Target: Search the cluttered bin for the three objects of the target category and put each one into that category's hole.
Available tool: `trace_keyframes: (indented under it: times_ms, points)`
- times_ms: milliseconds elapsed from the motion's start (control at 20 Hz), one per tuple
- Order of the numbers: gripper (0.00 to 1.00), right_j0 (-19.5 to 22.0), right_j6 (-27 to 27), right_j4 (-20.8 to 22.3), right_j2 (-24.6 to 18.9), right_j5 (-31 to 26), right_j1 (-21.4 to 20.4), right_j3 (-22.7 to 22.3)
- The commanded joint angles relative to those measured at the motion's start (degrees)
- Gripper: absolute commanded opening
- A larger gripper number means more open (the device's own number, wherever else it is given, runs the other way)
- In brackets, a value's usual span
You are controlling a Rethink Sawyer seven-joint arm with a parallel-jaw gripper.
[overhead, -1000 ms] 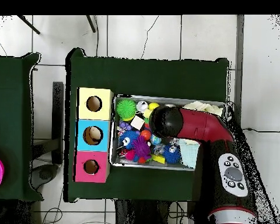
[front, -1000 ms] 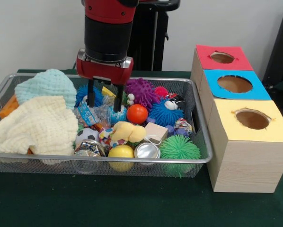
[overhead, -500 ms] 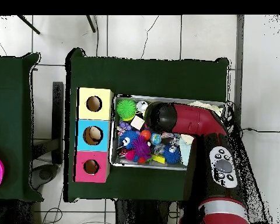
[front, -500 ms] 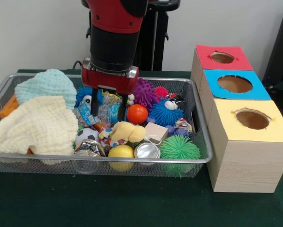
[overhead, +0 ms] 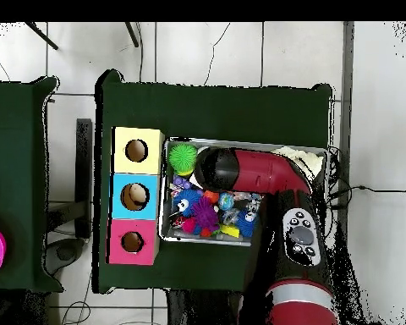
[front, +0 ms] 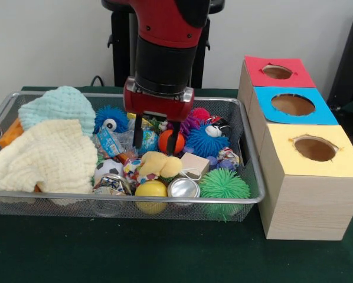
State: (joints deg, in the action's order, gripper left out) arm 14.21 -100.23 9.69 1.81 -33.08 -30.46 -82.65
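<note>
in the front view, wire bin (front: pixel 247 197): gripper (front: pixel 156 138) lowered, fingers apart, the right one in front of the orange ball (front: pixel 168 141). yellow ball (front: pixel 150 189) at the near rim, beside a silver tin. right of bin: red hole (front: pixel 277 72), blue hole (front: pixel 293 104), yellow hole (front: pixel 314 148).

overhead: arm (overhead: pixel 261 172) covers the bin's middle; green spiky ball (overhead: pixel 183 157) nearest the yellow hole (overhead: pixel 136 151).

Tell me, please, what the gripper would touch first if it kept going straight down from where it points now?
Most likely the yellow plush toy: the gripper hangs open with the orange ball behind its right finger, just below the wrist. Depth is hard to judge from the front, so the orange ball may be next.
</note>
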Motion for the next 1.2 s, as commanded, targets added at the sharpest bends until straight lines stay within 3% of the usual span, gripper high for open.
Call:
trace_keyframes:
  times_ms: [50,500,1000,1200]
  points:
    - [1.00,-1.30,-14.32,-3.42,0.78,3.25,2.94,2.06]
    - [1.00,-1.28,-12.30,-4.95,1.58,3.60,3.90,2.68]
    - [1.00,-0.83,-11.02,-4.60,2.31,8.06,11.24,8.88]
    - [1.00,-1.33,-11.01,-4.53,3.16,8.86,11.54,8.70]
